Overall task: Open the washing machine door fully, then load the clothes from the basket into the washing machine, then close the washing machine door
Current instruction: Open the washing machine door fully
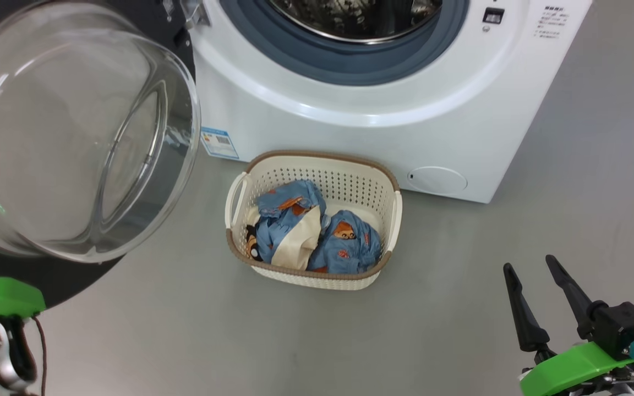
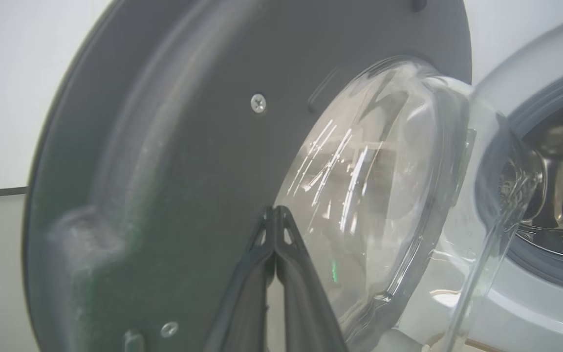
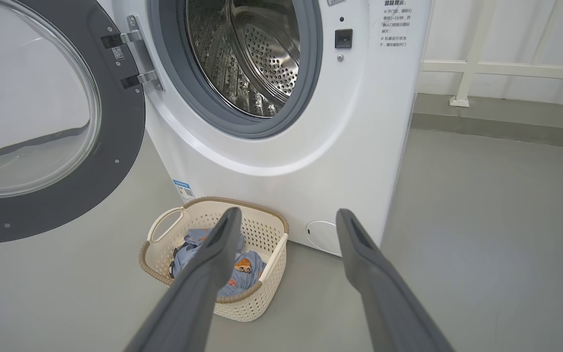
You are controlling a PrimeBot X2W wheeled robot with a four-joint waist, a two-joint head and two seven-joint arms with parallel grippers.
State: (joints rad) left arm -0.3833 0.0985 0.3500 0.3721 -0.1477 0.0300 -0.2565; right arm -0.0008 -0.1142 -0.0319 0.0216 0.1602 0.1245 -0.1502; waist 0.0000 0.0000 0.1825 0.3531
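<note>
The washing machine (image 1: 361, 115) stands with its drum (image 3: 247, 54) exposed. Its round black door (image 3: 66, 161) is swung out to the left, the bulging glass window (image 1: 69, 132) facing me. My left gripper (image 2: 275, 211) is shut, fingertips together, right at the door's dark inner face (image 2: 188, 161) beside the glass; I cannot tell if it touches. The cream basket (image 1: 383, 176) sits on the floor before the machine, holding light-blue clothes (image 1: 317, 231) with orange bears. My right gripper (image 1: 529, 267) hovers open, right of and nearer than the basket, with nothing between its fingers (image 3: 223, 234).
Grey floor (image 1: 570, 192) stretches right of the machine. A white rail (image 3: 506, 71) runs along the back wall. The open door (image 1: 69, 275) overhangs the floor left of the basket. A round white flap (image 1: 437, 180) sits low on the machine's front.
</note>
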